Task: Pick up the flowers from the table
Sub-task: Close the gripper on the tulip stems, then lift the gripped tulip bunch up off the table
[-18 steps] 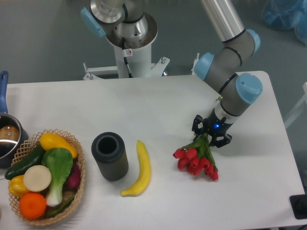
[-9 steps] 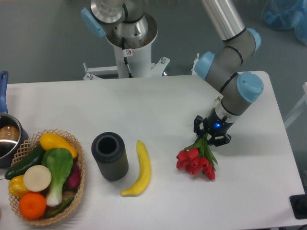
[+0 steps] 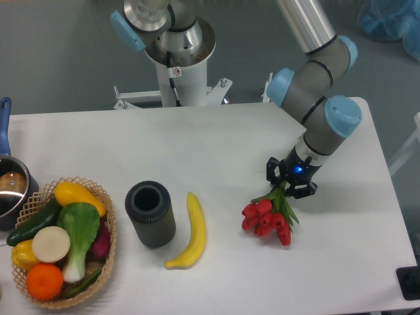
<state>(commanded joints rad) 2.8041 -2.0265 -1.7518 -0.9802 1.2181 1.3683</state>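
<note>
The gripper [image 3: 291, 181] was positioned over the right part of the table [image 3: 216, 141], suspended from the arm [image 3: 315, 98] that entered from 12 o'clock; its black fingers [image 3: 273, 172] were closed on the green stems of the flowers [image 3: 266, 218], the stems being clamped between them; a blue indicator light was visible on the gripper body. The flowers were located directly at 6 o'clock of the gripper, with the red tulip heads clustered at the low end and the stems and leaves leading up into the fingers; whether the heads were touching the table surface could not be determined from this view.

A banana [image 3: 189, 231] was laid on the table at 9 o'clock of the flowers, near but apart from them; a dark cylindrical container [image 3: 150, 214] was stood upright just beside the banana, at its 9 o'clock, with its open top facing up. A wicker basket [image 3: 108, 243] was placed at the left edge, holding an orange, a yellow pepper, a cucumber, a leafy green vegetable and other produce; a pot [image 3: 11, 190] with a blue handle was partly visible at 10 o'clock of the basket, cut off by the frame edge.
</note>
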